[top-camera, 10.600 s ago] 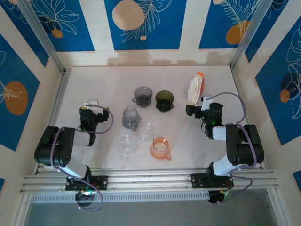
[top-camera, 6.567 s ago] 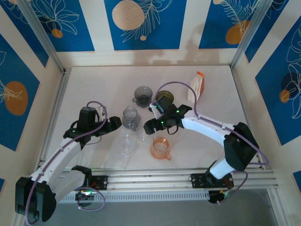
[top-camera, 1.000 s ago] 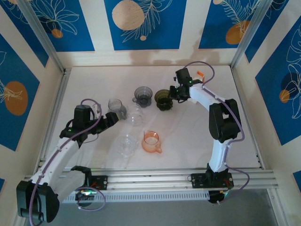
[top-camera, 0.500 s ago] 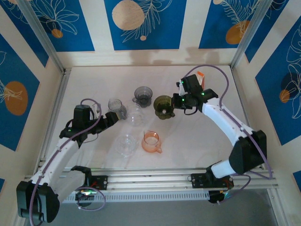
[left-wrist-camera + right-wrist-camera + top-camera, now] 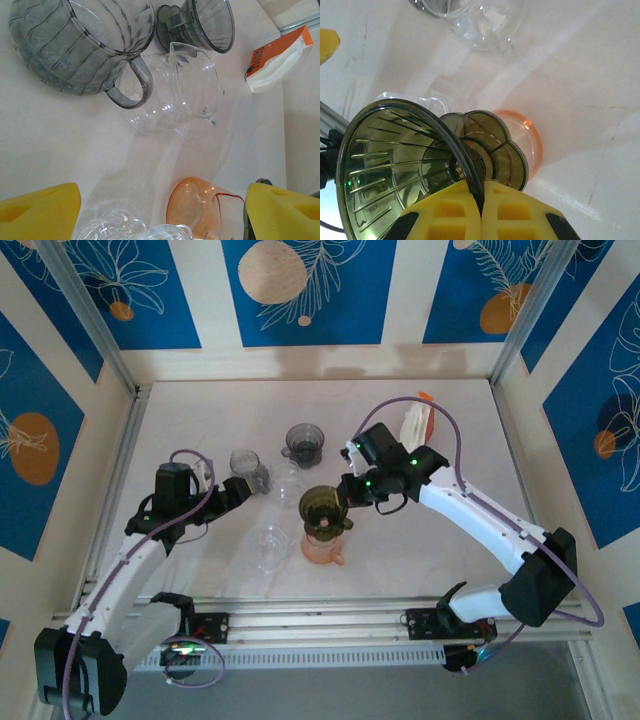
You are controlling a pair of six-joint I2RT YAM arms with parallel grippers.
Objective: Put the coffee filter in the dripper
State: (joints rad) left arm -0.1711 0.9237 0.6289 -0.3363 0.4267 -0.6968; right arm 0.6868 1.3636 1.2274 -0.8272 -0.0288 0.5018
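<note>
On the left side of the table (image 5: 200, 420), the left gripper (image 5: 236, 492) stands open and holds nothing. In the left wrist view its yellow pads (image 5: 35, 212) are far apart at the two bottom corners. It points toward a smoke-grey pitcher with a handle (image 5: 246, 464), which is just in front of it. Beside the pitcher, to the right, stands a clear glass server (image 5: 288, 485), and the two look to be touching. Nearer to the arm bases there is a clear dripper (image 5: 268, 545). Behind the server, farther from the arms, stands a grey dripper (image 5: 304, 443).

Near the middle, an orange cup with a spout (image 5: 322, 548) stands on the table. A dark green dripper (image 5: 320, 508) is directly over it. In the right wrist view the dripper's base overlaps the cup's rim, but I cannot tell if they touch. The right gripper (image 5: 481, 197) is closed on the rim of this green dripper, with one finger inside the cone and one outside.

The coffee filters (image 5: 410, 430) are in a white packet with an orange edge. It stands at the far right of the table, behind the right arm and well apart from the green dripper.
</note>
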